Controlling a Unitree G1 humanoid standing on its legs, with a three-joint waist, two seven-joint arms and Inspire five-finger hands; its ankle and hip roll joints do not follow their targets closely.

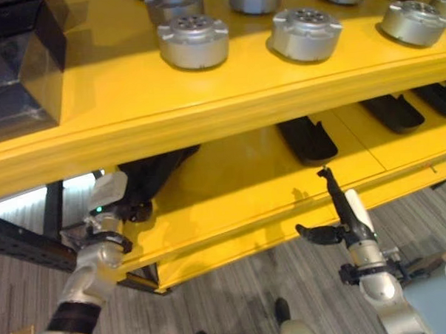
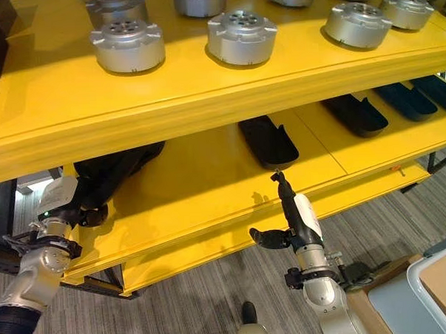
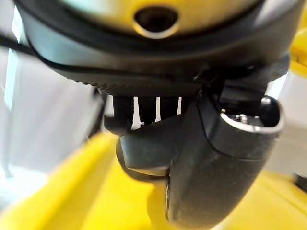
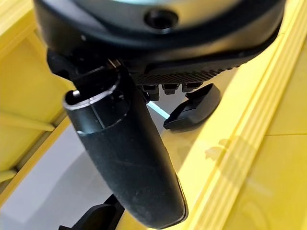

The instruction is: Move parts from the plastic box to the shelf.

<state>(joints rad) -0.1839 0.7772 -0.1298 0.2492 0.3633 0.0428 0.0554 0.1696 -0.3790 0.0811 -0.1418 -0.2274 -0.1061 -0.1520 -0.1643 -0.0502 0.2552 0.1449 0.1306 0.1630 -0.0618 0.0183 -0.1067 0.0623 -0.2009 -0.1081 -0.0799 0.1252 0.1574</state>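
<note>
Silver-grey arms, dark hands, white-cased backs.
Left hand (image 1: 110,205): white cover on its back with a small green light, black ribbed collar at the wrist just behind it, then a silver-grey forearm ending in a black band. Right hand (image 2: 291,208): slim dark fingers, white shell behind them, dark thumb (image 2: 269,237) jutting sideways, black clamp ring and silver-grey rounded forearm below. Right wrist view: glossy black thumb with a silver rim at its base.
</note>
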